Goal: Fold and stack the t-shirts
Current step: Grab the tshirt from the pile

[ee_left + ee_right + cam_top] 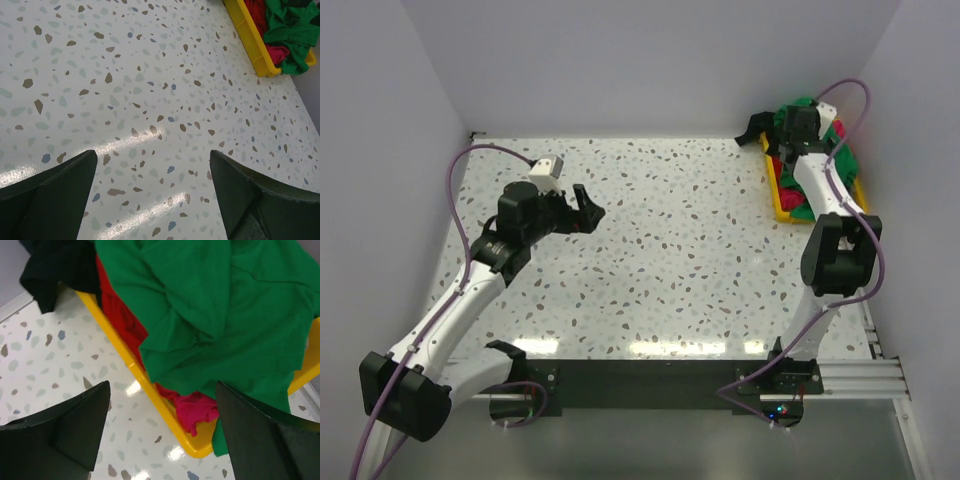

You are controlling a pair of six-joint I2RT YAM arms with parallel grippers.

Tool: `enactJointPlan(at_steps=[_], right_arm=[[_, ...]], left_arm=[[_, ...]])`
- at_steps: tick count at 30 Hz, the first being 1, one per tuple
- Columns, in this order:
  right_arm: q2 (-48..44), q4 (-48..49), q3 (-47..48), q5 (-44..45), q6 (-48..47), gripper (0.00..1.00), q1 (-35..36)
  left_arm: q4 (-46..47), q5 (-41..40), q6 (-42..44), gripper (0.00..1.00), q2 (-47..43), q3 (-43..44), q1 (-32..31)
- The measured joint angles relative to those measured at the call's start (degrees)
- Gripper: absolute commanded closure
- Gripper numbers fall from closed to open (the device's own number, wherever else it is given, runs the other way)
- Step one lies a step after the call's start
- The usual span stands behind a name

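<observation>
Starting with the t-shirts (798, 112): all crumpled in one heap inside the yellow tray (778, 203), way over at the far right corner of the table (670, 250). Topped by the green t-shirt (225, 315), spilling over the rim, with the red t-shirt (120, 315) and pink t-shirt (197, 410) tucked underneath. Can't make out any long axis on the green one, just a bunched mound. Also spotted some black cloth (50, 270) draped off the tray's far end.

Hovering right at that pile: right gripper (162, 385), jaws spread wide, pinching nothing, green folds just ahead and toward its right finger. Parked well apart over bare table: left gripper (153, 155), jaws spread wide too. Looks like the right arm's grab, probably down into the green.
</observation>
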Motion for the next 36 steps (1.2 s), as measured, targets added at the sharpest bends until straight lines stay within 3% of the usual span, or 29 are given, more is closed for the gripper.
enactJointPlan(at_steps=[15, 22, 23, 25, 31, 36], right_arm=[[8.3, 7.4, 1.6, 0.7, 6.9, 0.17, -9.9], [12.9, 8.6, 3.7, -0.3, 7.4, 0.69, -10.1], [12.9, 8.7, 3.7, -0.7, 7.4, 0.86, -10.1], [12.8, 8.9, 4.0, -1.1, 7.6, 0.98, -10.1], [10.6, 8.6, 3.4, -2.7, 7.6, 1.0, -10.1], [2.3, 9.0, -0.4, -5.2, 7.7, 1.0, -10.1]], left_arm=[[-0.3, 0.1, 0.0, 0.0, 0.0, 0.1, 0.0], [-0.5, 0.2, 0.0, 0.0, 0.0, 0.1, 0.0], [-0.5, 0.2, 0.0, 0.0, 0.1, 0.1, 0.0], [-0.5, 0.2, 0.0, 0.0, 0.1, 0.1, 0.0], [-0.5, 0.2, 0.0, 0.0, 0.1, 0.1, 0.0], [-0.5, 0.3, 0.0, 0.0, 0.1, 0.1, 0.0]])
